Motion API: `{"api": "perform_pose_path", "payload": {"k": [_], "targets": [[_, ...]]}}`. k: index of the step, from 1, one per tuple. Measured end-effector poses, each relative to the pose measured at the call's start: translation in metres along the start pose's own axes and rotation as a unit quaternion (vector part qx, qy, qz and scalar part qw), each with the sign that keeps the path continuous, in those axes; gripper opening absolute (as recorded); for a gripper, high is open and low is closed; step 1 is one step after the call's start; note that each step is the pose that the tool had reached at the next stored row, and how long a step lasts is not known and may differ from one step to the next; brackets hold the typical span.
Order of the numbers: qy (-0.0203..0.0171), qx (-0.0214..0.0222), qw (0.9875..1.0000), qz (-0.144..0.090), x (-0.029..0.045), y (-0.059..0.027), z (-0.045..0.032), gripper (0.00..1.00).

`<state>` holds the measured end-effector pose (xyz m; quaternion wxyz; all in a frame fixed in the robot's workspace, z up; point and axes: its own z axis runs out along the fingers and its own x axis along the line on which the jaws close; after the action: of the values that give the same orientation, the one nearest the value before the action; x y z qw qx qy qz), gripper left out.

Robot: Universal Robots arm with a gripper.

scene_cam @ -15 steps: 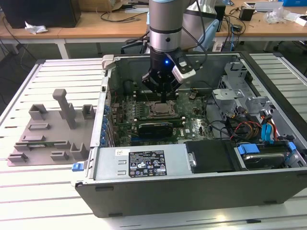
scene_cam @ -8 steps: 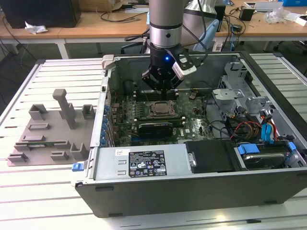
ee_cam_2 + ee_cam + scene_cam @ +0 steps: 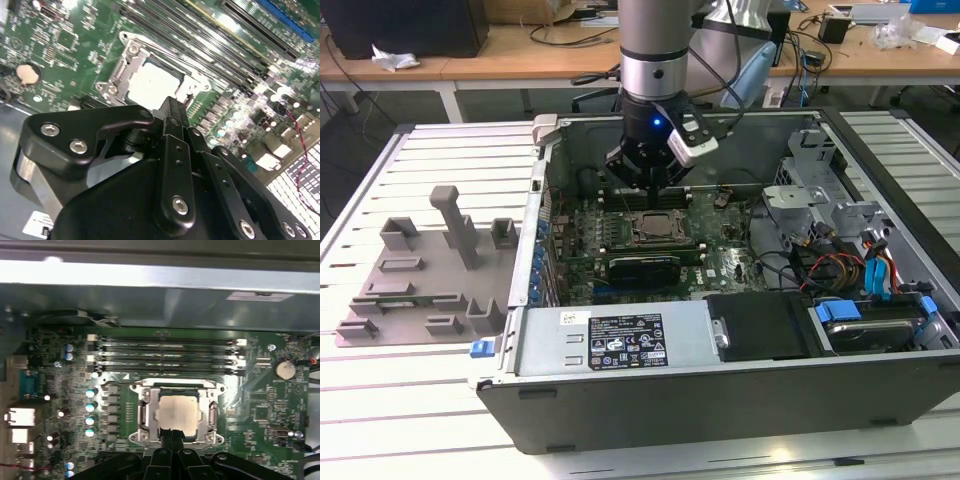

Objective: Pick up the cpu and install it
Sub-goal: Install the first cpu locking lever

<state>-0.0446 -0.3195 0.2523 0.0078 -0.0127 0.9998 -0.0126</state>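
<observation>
Gripper (image 3: 648, 182) hangs low inside the open computer case (image 3: 880, 385), just over the green motherboard (image 3: 260, 405). Its fingers (image 3: 166, 436) are pressed together, with nothing between them. The cpu (image 3: 177, 412) lies flat in the socket (image 3: 143, 415), silvery top upward; in the first wrist view the fingertips are over one edge of it.
</observation>
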Motion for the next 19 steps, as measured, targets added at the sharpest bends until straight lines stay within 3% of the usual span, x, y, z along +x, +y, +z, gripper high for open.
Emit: {"api": "perform_pose_path", "payload": {"k": [12,15,16,17,19], "targets": [[-0.0001,0.0000,1.0000,0.000,0.0399,0.0010,-0.0006,0.11],[-0.0001,-0.0002,1.0000,0.000,0.0534,0.0013,-0.0008,0.11],[-0.0001,-0.0028,1.0000,0.000,0.0562,0.0014,-0.0009,0.11],[-0.0003,-0.0115,0.9999,0.000,0.0588,0.0015,-0.0009,0.11],[-0.0006,-0.0209,0.9998,0.000,0.0608,0.0015,-0.0009,0.11]]}}
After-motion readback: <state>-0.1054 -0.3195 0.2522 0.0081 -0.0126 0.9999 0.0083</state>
